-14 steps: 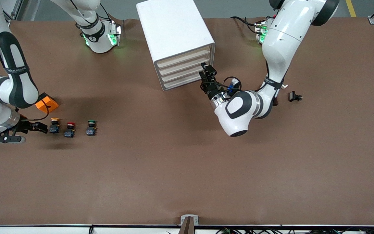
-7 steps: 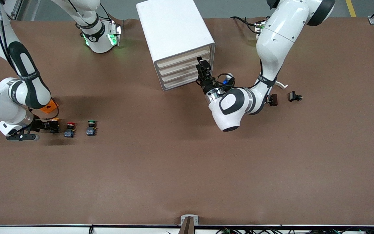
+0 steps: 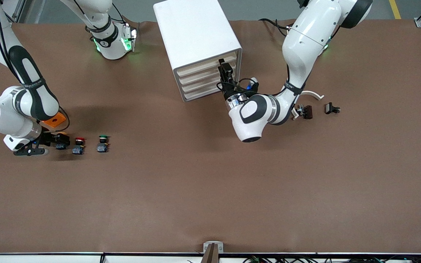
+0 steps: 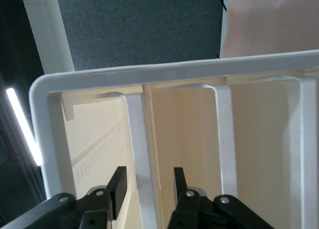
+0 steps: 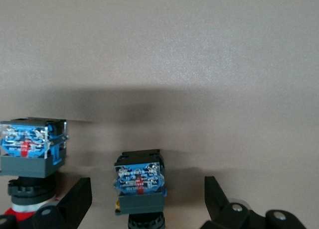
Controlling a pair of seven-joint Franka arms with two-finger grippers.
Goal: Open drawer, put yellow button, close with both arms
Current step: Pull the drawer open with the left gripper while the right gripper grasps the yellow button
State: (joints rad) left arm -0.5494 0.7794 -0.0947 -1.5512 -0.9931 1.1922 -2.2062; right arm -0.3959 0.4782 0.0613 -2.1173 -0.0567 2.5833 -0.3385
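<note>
The white cabinet (image 3: 196, 36) stands at the robots' edge of the table, its four cream drawers all shut. My left gripper (image 3: 226, 72) is against the drawer (image 3: 203, 65) at the top. In the left wrist view this gripper (image 4: 148, 186) is open, its fingers (image 4: 118, 186) straddling the drawer's white lip (image 4: 142, 154) with gaps showing. The yellow button (image 5: 139, 181) stands on the mat between the wide-open fingers of my right gripper (image 5: 147, 199). In the front view the right gripper (image 3: 55, 140) covers most of the yellow button (image 3: 62, 145).
Red-capped (image 3: 79, 145) and green-capped (image 3: 103, 143) buttons stand in a row beside the yellow one, toward the cabinet's side. An orange block (image 3: 54, 119) lies under the right forearm. Small black parts (image 3: 305, 111) (image 3: 332, 108) and a white curved piece (image 3: 313, 94) lie near the left arm.
The left gripper has moved in to the top drawer and its fingers have narrowed. The right gripper has come down until its fingers flank the yellow button.
</note>
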